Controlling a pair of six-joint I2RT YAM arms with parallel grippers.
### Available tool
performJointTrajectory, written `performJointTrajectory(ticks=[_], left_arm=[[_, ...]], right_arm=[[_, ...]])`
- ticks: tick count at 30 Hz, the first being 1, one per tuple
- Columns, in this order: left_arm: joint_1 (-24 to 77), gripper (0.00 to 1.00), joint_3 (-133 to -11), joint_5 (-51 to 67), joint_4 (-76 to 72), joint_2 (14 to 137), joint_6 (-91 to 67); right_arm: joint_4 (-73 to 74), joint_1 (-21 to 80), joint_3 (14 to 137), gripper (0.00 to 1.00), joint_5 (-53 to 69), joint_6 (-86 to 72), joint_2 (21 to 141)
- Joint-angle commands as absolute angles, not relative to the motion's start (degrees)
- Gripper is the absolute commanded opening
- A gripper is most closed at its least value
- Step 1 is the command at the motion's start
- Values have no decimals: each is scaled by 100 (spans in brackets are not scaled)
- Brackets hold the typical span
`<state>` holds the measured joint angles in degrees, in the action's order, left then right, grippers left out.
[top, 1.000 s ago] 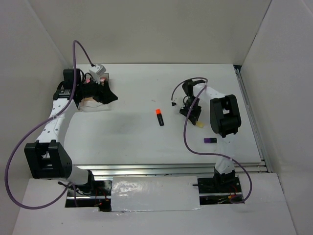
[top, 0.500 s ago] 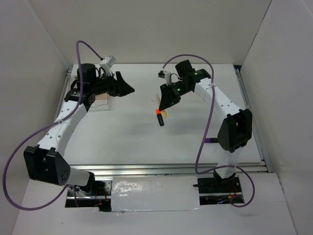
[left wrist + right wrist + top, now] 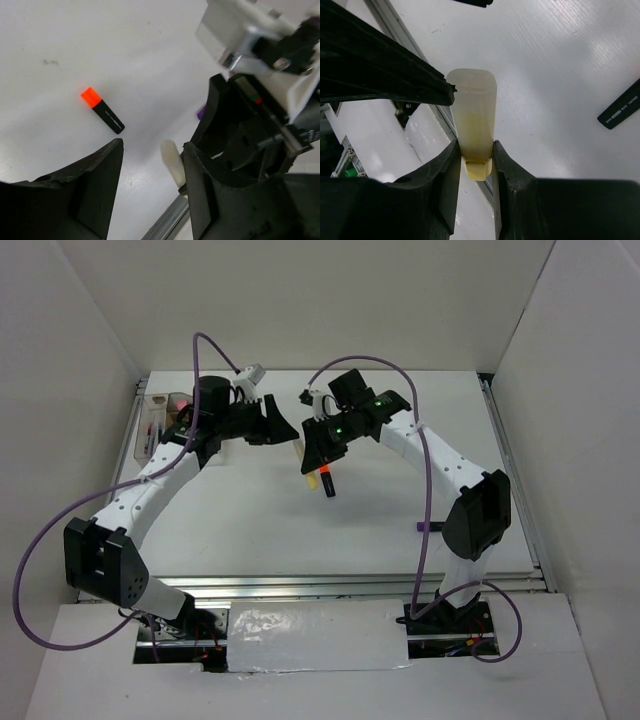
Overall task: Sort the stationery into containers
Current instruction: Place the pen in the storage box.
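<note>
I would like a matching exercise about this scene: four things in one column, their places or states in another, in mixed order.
Things:
1 pale yellow stick
2 orange-capped highlighter
3 left gripper
4 organiser tray

Places or states:
a at the far left of the table
b open, empty
c clamped in the right gripper
d lying loose, untouched

Pairs: 1-c; 2-d; 3-b; 4-a
</note>
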<state>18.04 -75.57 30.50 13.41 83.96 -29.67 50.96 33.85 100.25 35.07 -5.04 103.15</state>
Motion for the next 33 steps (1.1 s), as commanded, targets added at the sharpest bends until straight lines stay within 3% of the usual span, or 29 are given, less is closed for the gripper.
performJointTrajectory(ticks=[1, 21, 22, 25, 26, 28, 29, 31, 32, 33], left_arm=[[1802, 63, -7392, 3155, 1116, 8367, -3269], [1925, 59, -6513, 3937, 202, 8358, -3937], [1925, 57, -6513, 3955, 193, 8376, -3929], [1925, 38, -6495, 3964, 141, 8367, -3955], [1925, 27, -6486, 3964, 158, 8367, -3946], [1925, 18, -6504, 3911, 211, 8350, -3807], [1916, 11, -6547, 3824, 350, 8332, -3727], [1916, 7, -6627, 3683, 544, 8271, -3412], [1907, 6, -6740, 3509, 771, 8244, -3254], [1899, 6, -6811, 3402, 913, 8218, -3061]], right_arm=[[4860, 3375, 10142, 0, 3270, -747, 9976], [5001, 3559, 10643, 0, 3225, -694, 10345], [5001, 3568, 10644, 0, 3208, -694, 10336], [5001, 3595, 10661, 0, 3191, -686, 10353], [4992, 3595, 10652, 0, 3199, -694, 10345], [4975, 3586, 10617, 2, 3225, -694, 10327], [4966, 3586, 10591, 7, 3234, -677, 10318], [4957, 3586, 10547, 14, 3252, -642, 10248], [4966, 3560, 10503, 28, 3287, -624, 10222], [4940, 3533, 10468, 35, 3305, -624, 10169]])
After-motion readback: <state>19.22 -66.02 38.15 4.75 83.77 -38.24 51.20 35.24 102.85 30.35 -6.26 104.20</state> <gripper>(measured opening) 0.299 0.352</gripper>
